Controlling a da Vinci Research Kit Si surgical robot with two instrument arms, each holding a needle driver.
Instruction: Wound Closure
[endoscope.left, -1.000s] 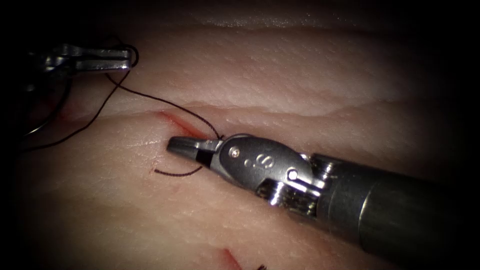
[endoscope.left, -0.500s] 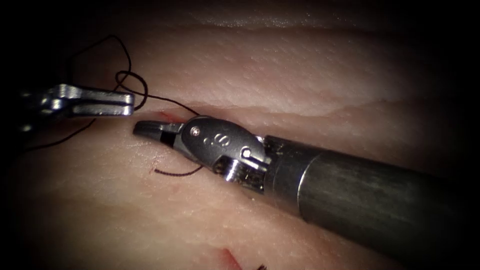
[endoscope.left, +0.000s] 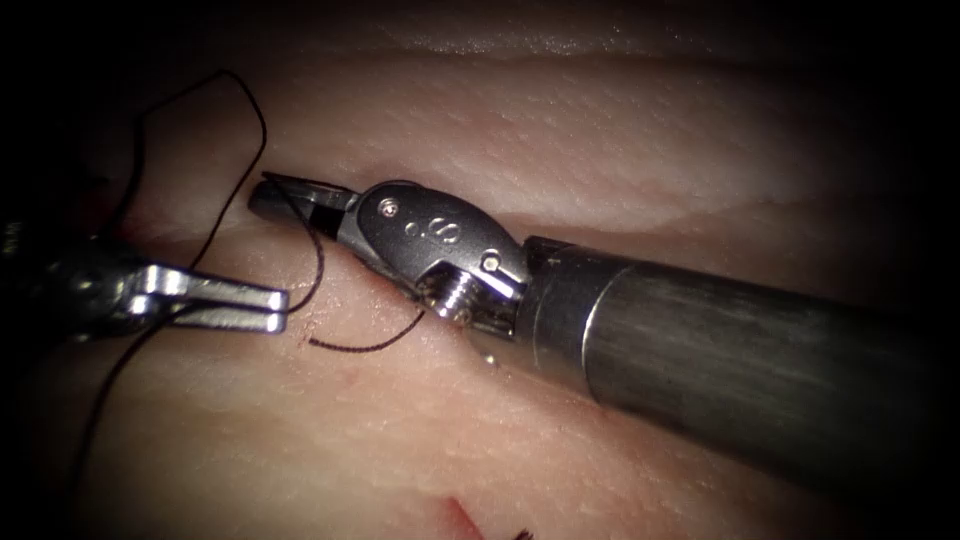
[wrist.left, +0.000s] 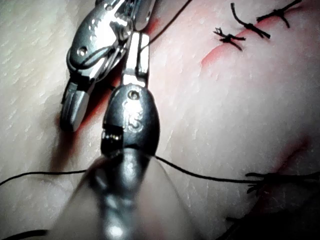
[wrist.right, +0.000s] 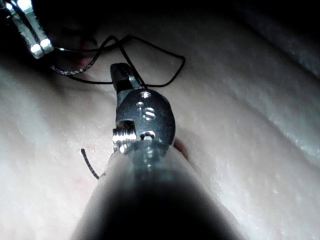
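Observation:
My right tool (endoscope.left: 262, 195) lies low across the tissue (endoscope.left: 600, 130) over the cut, jaws slightly parted and holding nothing. The dark thread (endoscope.left: 318, 255) drapes over these jaws. It curves down to my left tool (endoscope.left: 283, 310), whose jaws are shut on it left of the cut. Another strand (endoscope.left: 255, 110) arcs up and away behind. A short thread tail (endoscope.left: 350, 347) lies on the tissue just in front of the right tool. In the right wrist view the thread (wrist.right: 167, 75) loops around the right tool's jaws (wrist.right: 121, 75). The left wrist view has both tools crossing closely, left tool (wrist.left: 138, 50) under right tool (wrist.left: 75, 107).
Tied stitches (wrist.left: 230, 37) with cut ends sit further along the cut, and another knot (wrist.left: 262, 181) lies nearby. A short red cut (endoscope.left: 457, 515) marks the tissue at the near edge. The right tool's thick shaft (endoscope.left: 720, 350) covers much of the right side.
The right tool has slid left and up across the cut. The left tool has swung down from the upper left with its thread, laying it over the right tool's jaws.

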